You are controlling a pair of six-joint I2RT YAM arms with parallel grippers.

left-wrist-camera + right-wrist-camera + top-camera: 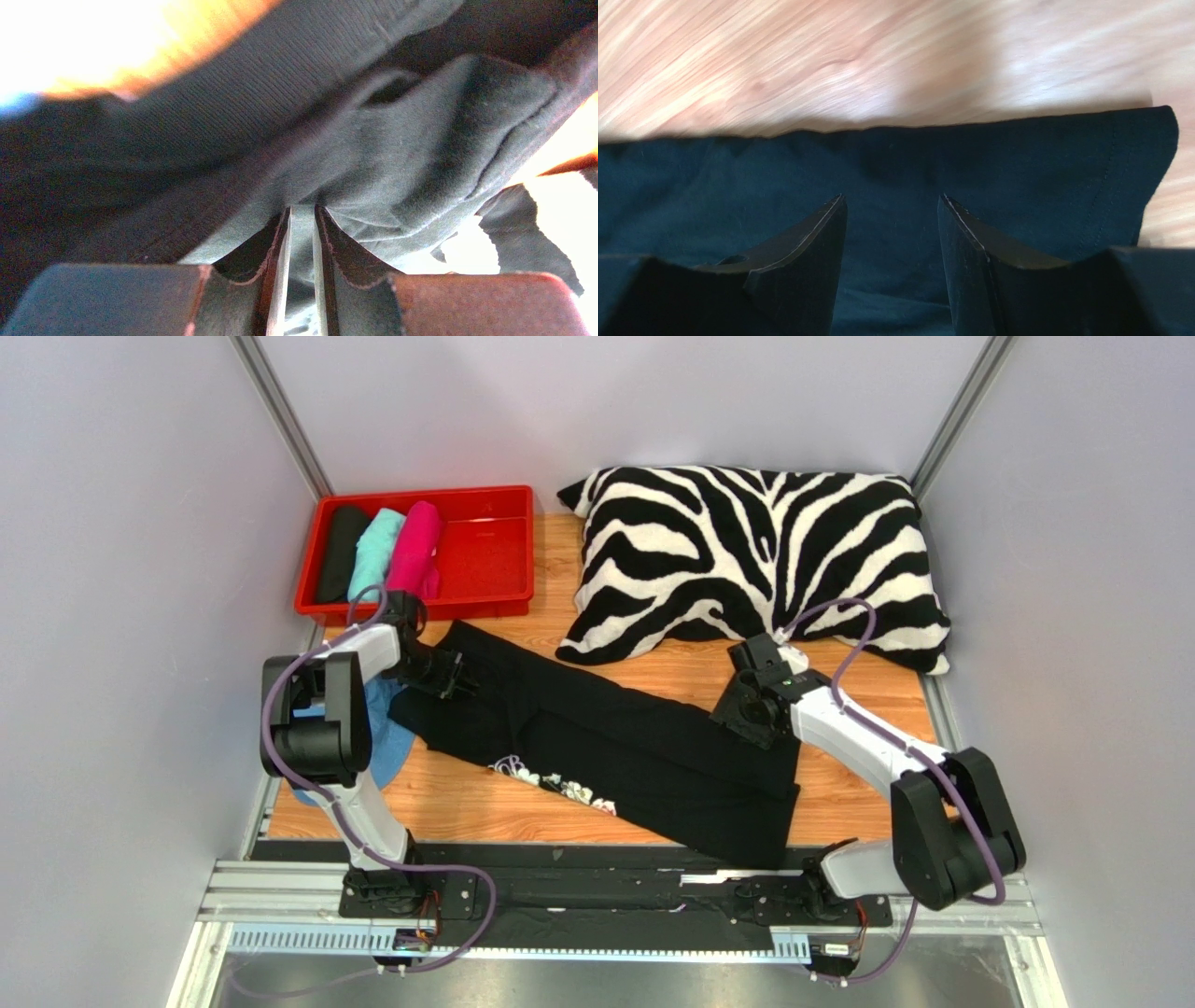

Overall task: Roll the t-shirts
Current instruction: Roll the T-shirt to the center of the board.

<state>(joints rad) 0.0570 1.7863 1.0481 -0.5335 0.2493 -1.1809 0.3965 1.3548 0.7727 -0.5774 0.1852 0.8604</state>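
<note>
Pinching an edge suits the large, limp black cotton t-shirt (631,742): left gripper (302,210) clamps cloth there, right gripper (892,203) hovers open.

Wooden tabletop (463,812): light plank grain, pale grey walls on three sides.
Zebra-striped pillow (758,546): far right, lying flat, reaching toward the right wall.
Red plastic tray (484,546): far left, near the pillow's left corner, a narrow gap between them.
Blue patch (393,742): left table edge, possibly cloth, mostly hidden.
Metal rail (603,903): along the near edge.
</note>
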